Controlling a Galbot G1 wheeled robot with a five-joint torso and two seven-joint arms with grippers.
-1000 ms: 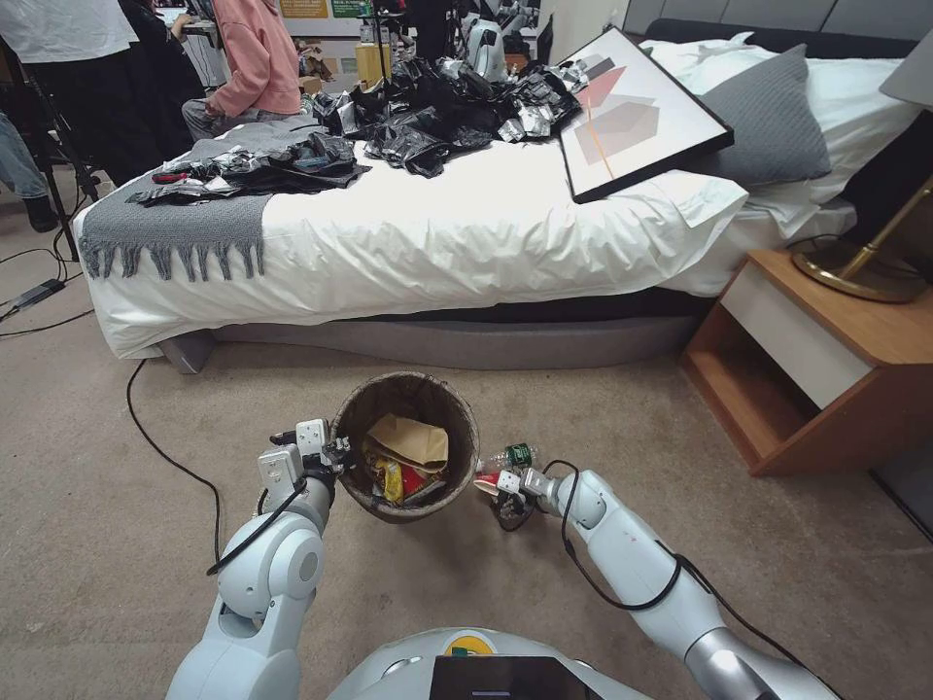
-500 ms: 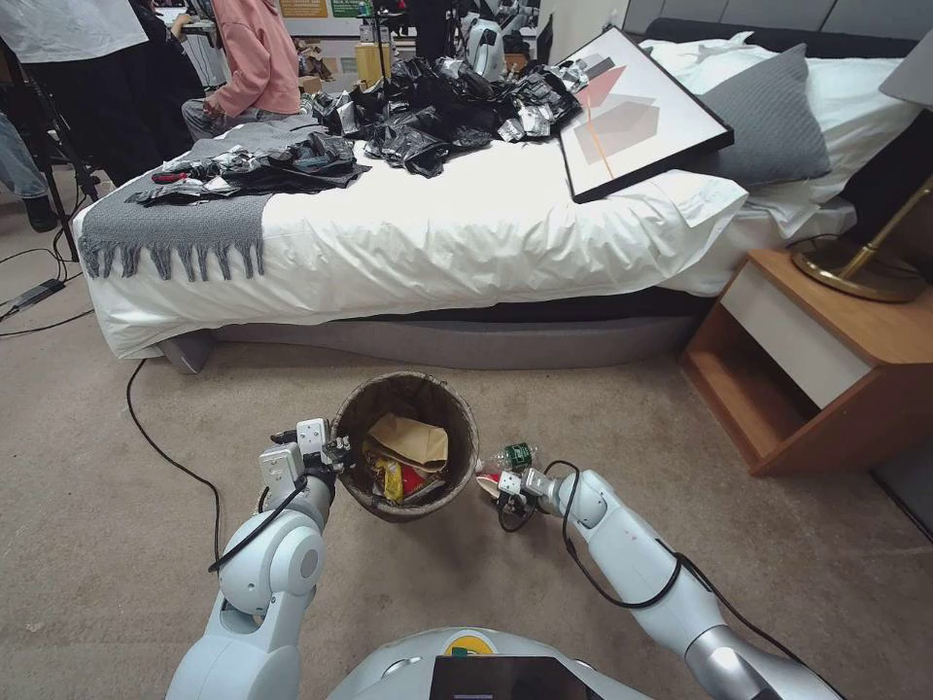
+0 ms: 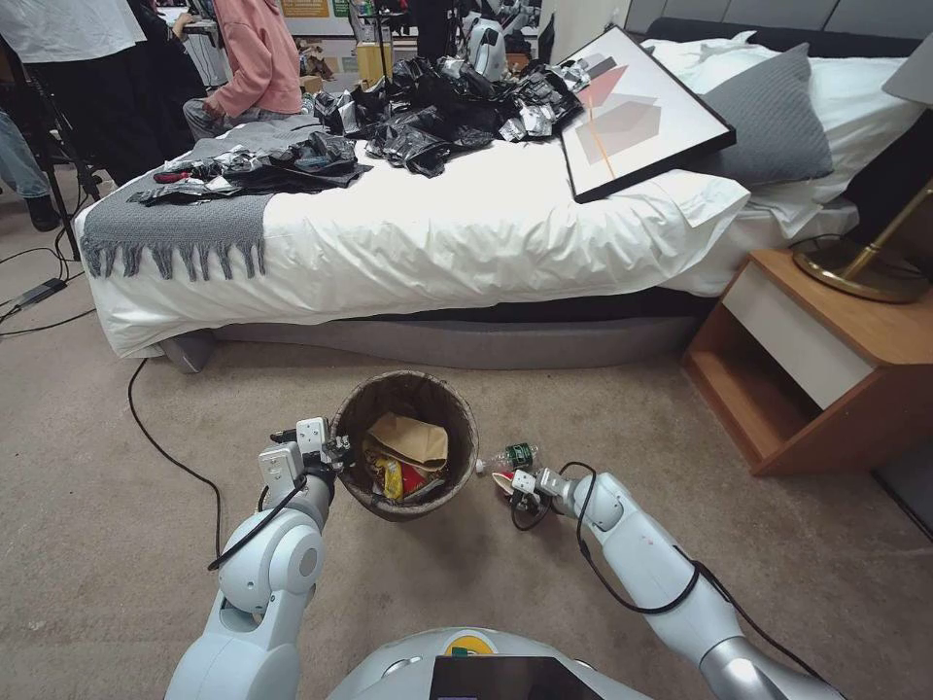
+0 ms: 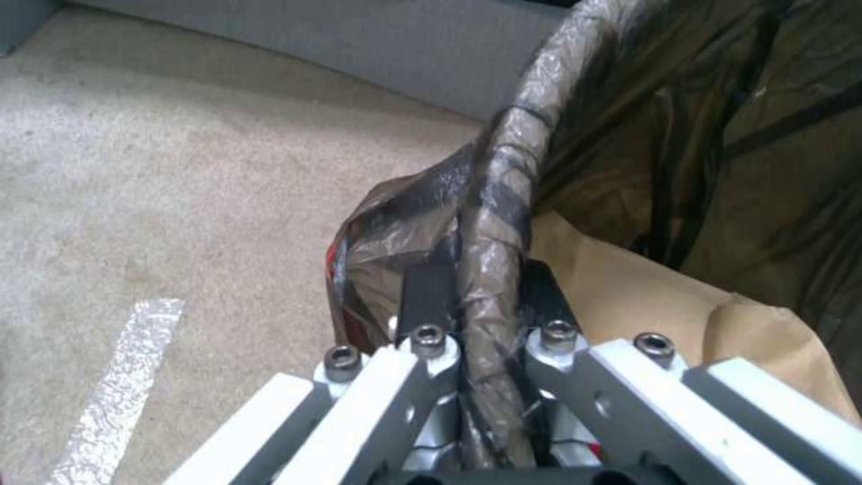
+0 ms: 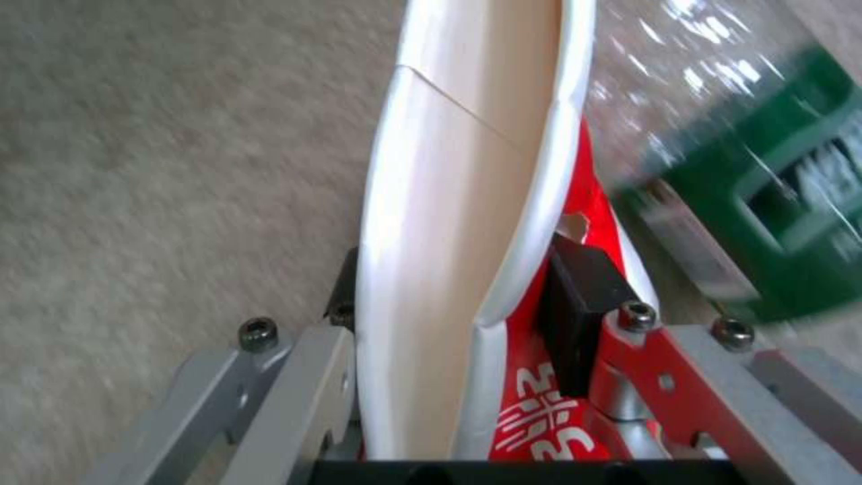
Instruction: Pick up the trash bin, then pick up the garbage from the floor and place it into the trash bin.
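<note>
Your right gripper [image 3: 509, 483] has slid rightward from the trash bin [image 3: 405, 444] since a second ago, jaws clamped on one flattened red-and-white paper cup [image 5: 467, 222] low on the carpet [image 3: 97, 506], just below one green-labelled bottle [image 3: 511, 457] at lower centre. Your left gripper [image 4: 485, 296] pinches the bin's bag-wrapped rim at centre-left. Open carpet lies around both.
</note>
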